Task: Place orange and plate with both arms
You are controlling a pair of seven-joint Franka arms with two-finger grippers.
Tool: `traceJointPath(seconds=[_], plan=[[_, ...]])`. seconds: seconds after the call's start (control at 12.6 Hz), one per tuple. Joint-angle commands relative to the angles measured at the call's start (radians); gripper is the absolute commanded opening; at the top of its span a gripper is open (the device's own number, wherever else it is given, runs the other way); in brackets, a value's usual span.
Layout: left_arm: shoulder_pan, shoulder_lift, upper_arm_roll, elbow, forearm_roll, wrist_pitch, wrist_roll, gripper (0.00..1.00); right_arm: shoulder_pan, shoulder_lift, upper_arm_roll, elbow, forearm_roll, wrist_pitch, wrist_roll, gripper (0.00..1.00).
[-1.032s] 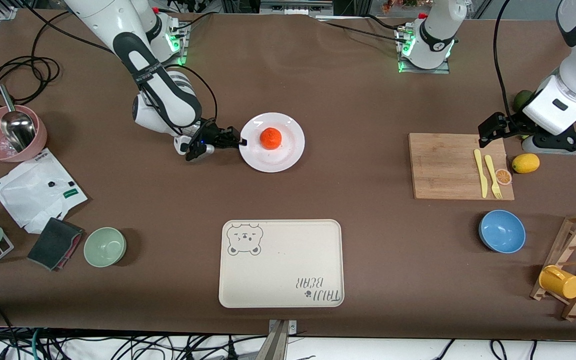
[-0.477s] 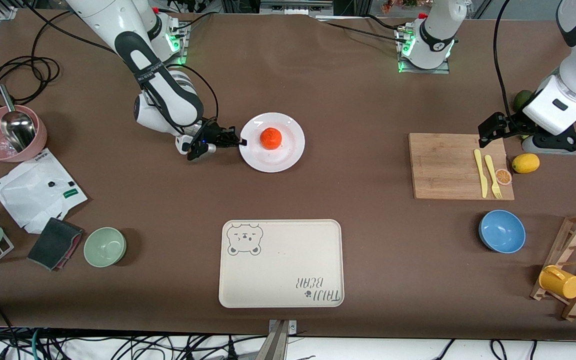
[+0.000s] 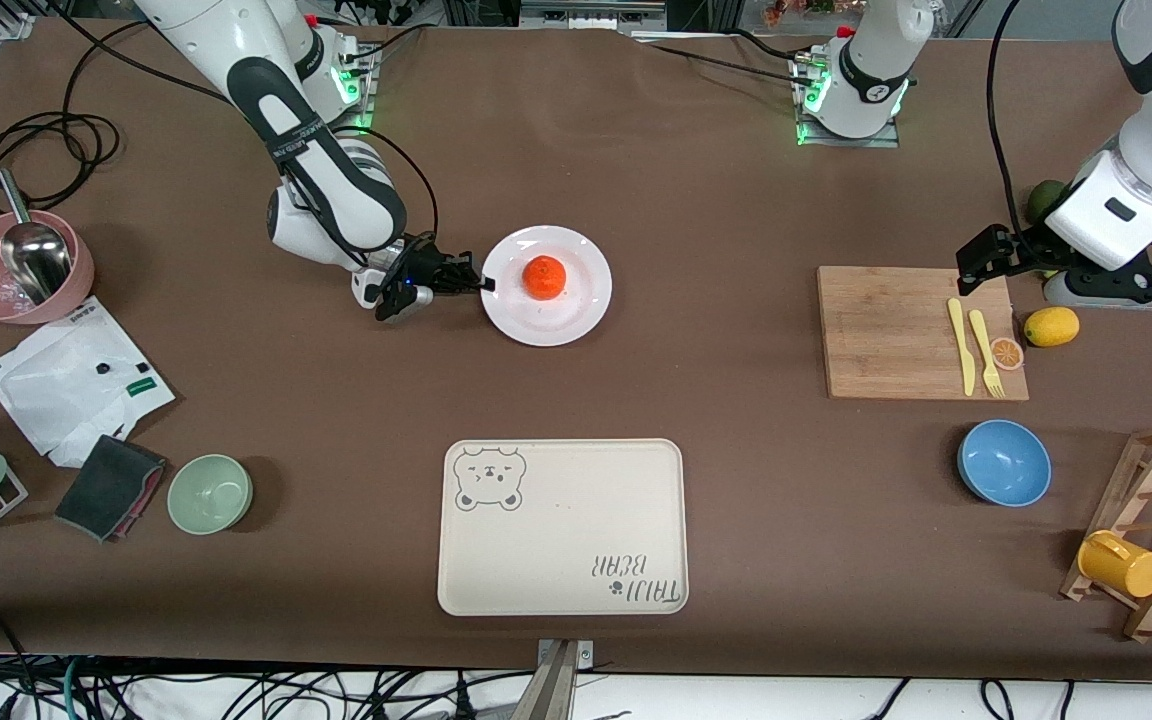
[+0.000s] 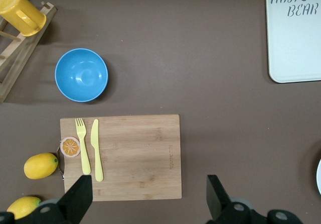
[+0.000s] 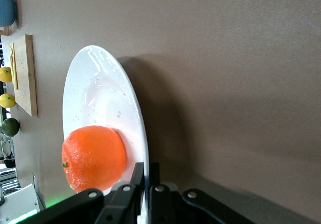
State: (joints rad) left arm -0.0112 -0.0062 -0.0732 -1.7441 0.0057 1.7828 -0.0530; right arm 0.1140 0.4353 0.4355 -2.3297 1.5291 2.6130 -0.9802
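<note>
The white plate (image 3: 568,305) lies mid-table with the orange (image 3: 544,277) on it. My right gripper (image 3: 484,284) is shut on the plate's rim at the side toward the right arm's end. In the right wrist view the rim (image 5: 140,133) runs between the gripper's (image 5: 147,171) two fingers, and the orange (image 5: 94,156) sits close to them on the plate. My left gripper (image 3: 981,262) is open and empty over the edge of the wooden cutting board (image 3: 886,330). In the left wrist view the gripper (image 4: 148,204) is over the board (image 4: 135,153).
A beige bear-print tray (image 3: 563,525) lies nearer the camera than the plate. Yellow knife and fork (image 3: 971,345), an orange slice (image 3: 1007,352) and a lemon (image 3: 1051,326) are by the board. Blue bowl (image 3: 1004,462), green bowl (image 3: 210,493), pink bowl (image 3: 20,265) and mug rack (image 3: 1146,530) stand around.
The plate with the orange has shifted slightly toward the left arm's end, with my right gripper on its rim. The left arm has not moved.
</note>
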Motion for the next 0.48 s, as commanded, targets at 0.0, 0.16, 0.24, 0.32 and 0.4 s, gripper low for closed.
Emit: traceJointPath(seconds=[0.0, 0.16, 0.24, 0.32, 0.4], plan=[[0.007, 0.002, -0.004, 0.017, -0.02, -0.008, 0.008, 1.0, 0.001, 0.003, 0.006, -0.002, 0.025, 0.016, -0.009, 0.0], [0.007, 0.002, -0.005, 0.017, -0.02, -0.008, 0.008, 1.0, -0.002, 0.005, 0.005, 0.007, 0.043, 0.012, 0.02, 0.0], [0.007, 0.002, -0.005, 0.017, -0.02, -0.008, 0.008, 1.0, -0.002, 0.005, 0.005, 0.015, 0.068, 0.012, 0.026, 0.0], [0.007, 0.002, -0.004, 0.017, -0.02, -0.008, 0.008, 1.0, -0.004, 0.008, 0.005, 0.033, 0.084, 0.01, 0.029, 0.0], [0.007, 0.002, -0.004, 0.017, -0.02, -0.008, 0.008, 1.0, -0.005, 0.011, 0.005, 0.05, 0.095, 0.007, 0.049, 0.0]])
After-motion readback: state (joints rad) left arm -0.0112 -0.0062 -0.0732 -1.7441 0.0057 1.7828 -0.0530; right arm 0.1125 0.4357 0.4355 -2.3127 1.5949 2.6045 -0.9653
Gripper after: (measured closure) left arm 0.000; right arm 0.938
